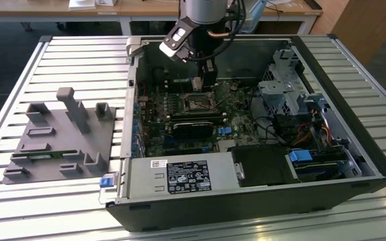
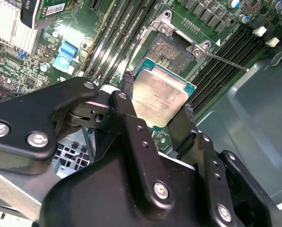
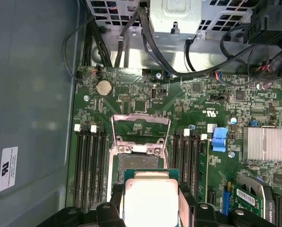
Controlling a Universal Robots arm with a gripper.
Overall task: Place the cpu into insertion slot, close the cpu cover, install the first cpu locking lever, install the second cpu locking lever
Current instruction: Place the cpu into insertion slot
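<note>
As your jaws clamp 2 opposite edges of the square cpu (image 2: 160, 97), its silver top faces up, near the insertion slot (image 2: 171, 49), whose cpu cover (image 3: 140, 148) stands raised.

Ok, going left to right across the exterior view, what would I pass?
Grey fixture → slot → drive cage.

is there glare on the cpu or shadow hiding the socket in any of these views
First wrist view: the silver-grey square cpu glares near white. Second wrist view: it has a soft sheen, and the dark square insertion slot is evenly lit. Exterior view: the slot sits in dim shade inside the black computer case.
</note>
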